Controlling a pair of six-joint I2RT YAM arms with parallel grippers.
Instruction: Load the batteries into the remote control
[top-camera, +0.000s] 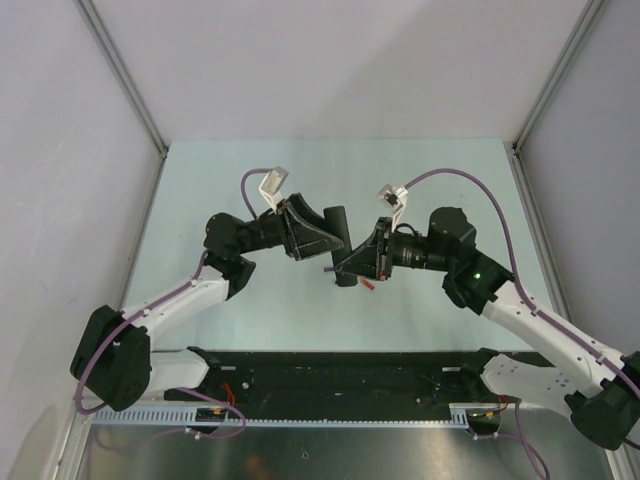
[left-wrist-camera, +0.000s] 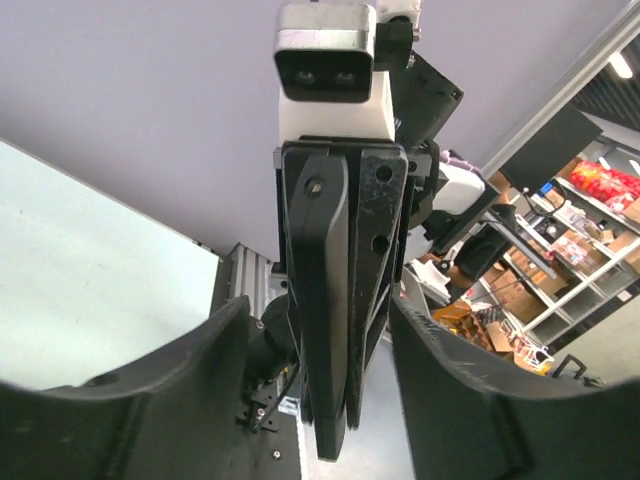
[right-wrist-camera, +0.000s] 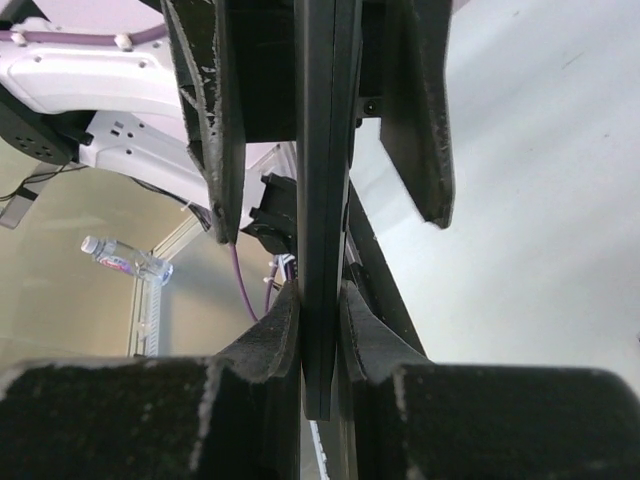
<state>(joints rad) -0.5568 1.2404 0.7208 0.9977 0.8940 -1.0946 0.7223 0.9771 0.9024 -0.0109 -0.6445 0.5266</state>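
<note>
Pale green worktop (top-camera: 240, 180), seen from above: two arms meet over its middle, with the left claw (top-camera: 335, 240) and the right claw (top-camera: 350, 267) nose to nose. Two small batteries show beside them. One is a red battery (top-camera: 367, 285) on the worktop just beside the right claw. The other is a short purple battery (top-camera: 327, 270) at the claws' meeting point, apart from the red one.

Right wrist view: the right claw is clamped on the one black remote (right-wrist-camera: 325, 180), seen edge-on as a thin slab with a pad pressed to each face. Farther along the remote the left claw's two fingers (right-wrist-camera: 215, 110) flank it, a gap on either side. One water bottle (right-wrist-camera: 122, 260) shows in the background.

Left wrist view: the left claw stands wide apart, one finger each side of the remote, not touching it. The right claw's white camera (left-wrist-camera: 325, 60) sits above. The remote's battery compartment cannot be seen in any view, so I cannot tell what it holds
</note>
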